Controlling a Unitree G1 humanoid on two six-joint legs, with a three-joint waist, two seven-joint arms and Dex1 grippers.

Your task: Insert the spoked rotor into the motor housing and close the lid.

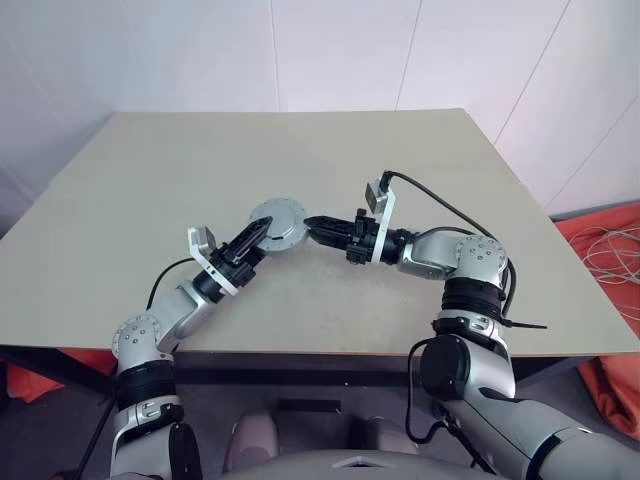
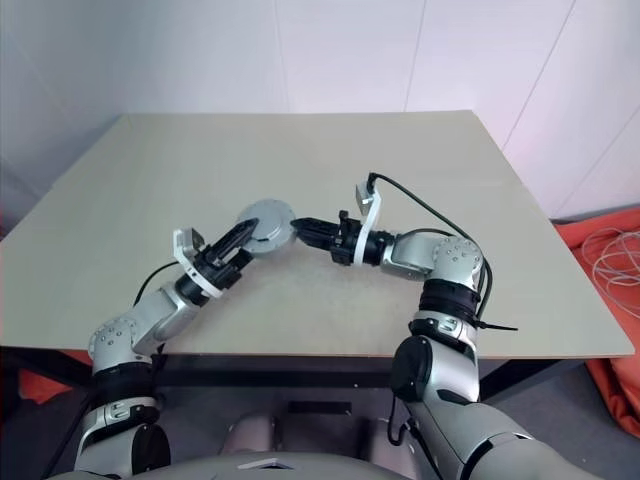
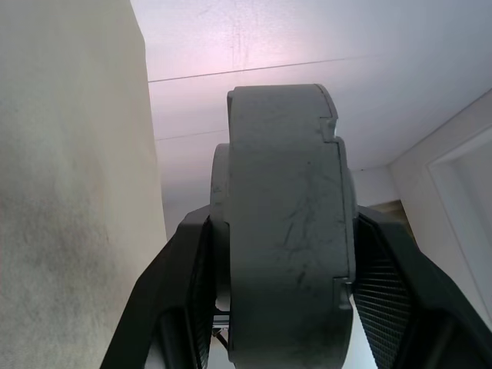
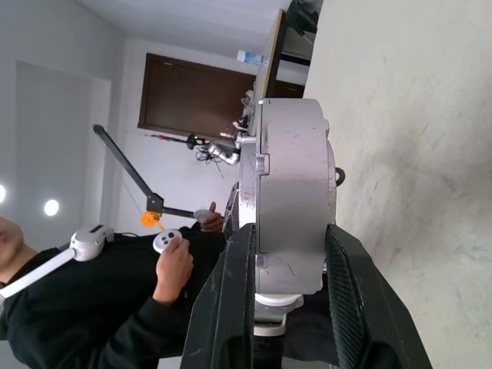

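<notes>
motor housing (image 1: 279,222) above table (image 1: 150,200), between pincers

Robot lab, bare table (image 1: 150,170), plain white walls (image 1: 200,50), person (image 4: 84,307) holding controllers (image 4: 165,241)

One motor housing (image 1: 279,222), two tools: left tool (image 1: 252,238), right tool (image 1: 318,226); one table (image 1: 150,200).

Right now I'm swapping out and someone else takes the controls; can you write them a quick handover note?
Left gripper: shut on the motor housing, gripping it across its thickness.
Right gripper: letting go of the same housing from the opposite side.
The housing is held by the left gripper well above the table, near its middle; it looks like a closed round grey assembly, seam visible around the edge.
Done: apparently the rotor is in and the lid is on, though the inside is hidden.
Left: confirm the lid is seated, set it down, release.
</notes>
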